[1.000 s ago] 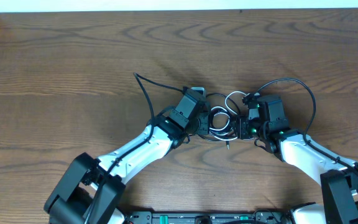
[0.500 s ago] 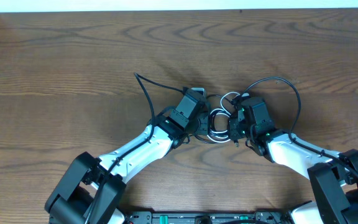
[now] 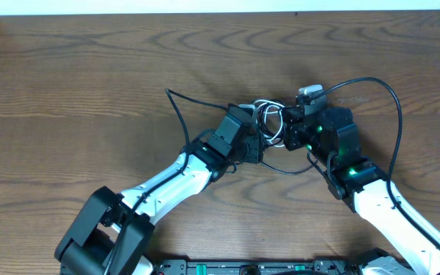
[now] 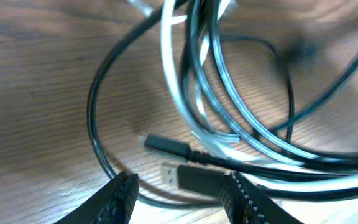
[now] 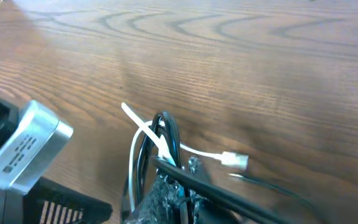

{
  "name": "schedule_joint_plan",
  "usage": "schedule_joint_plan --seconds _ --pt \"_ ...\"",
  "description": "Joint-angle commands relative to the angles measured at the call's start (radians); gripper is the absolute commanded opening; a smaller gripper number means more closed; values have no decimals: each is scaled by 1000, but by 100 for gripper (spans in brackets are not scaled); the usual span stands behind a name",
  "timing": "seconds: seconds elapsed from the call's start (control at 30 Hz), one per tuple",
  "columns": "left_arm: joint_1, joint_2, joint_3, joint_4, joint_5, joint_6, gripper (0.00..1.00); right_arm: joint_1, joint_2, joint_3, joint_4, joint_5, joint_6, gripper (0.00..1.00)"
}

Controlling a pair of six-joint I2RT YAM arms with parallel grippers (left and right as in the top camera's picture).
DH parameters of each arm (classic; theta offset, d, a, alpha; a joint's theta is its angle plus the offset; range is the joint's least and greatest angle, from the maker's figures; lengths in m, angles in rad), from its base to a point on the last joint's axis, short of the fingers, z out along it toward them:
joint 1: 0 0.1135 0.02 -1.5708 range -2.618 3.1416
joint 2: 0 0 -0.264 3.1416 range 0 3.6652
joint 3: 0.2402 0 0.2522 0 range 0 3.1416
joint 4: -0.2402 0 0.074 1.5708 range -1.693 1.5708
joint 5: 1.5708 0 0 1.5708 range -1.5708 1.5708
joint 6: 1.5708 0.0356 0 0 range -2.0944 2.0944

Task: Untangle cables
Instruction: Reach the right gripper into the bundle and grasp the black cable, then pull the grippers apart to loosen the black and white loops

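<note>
The jaws of the left gripper stand apart, and a black plug with a silver tip shows between them. We judge this hand is placed to take that end and pin it while the other arm pulls. The right gripper looks closed on the thin black flexible cord, whose strands arch up from between its jaws, with the thin white flexible cord running alongside. We take this hold as a way to draw the loops open. A small white plug shows free just beyond that grip.

Outward, the left wrist view shows black and white loops laid over each other, with a second, all-black plug just beside the first. From overhead the tangle hangs above the brown wood-grain table between the two grippers, and one black tail runs off to the robot's right. The thick black cable arching by the right arm is the rig's own.

Overhead, both gripper heads cover the crossings. The left wrist view blurs toward its top, so we cannot say which plug ends which cord. The right gripper is cut off by the bottom edge of its own view, so we cannot tell whether the white cord is truly pinched
</note>
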Motion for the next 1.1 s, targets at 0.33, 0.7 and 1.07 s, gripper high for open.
schedule_joint_plan --seconds 0.33,0.7,1.07 --pt "203 -21 -2 175 456 8 52 3 -5 9 -3 -67 95 1" --pt "195 60 -3 169 434 9 52 3 -5 9 9 -93 136 1" --pt "196 101 -4 177 355 9 13 3 -5 9 14 -121 140 1"
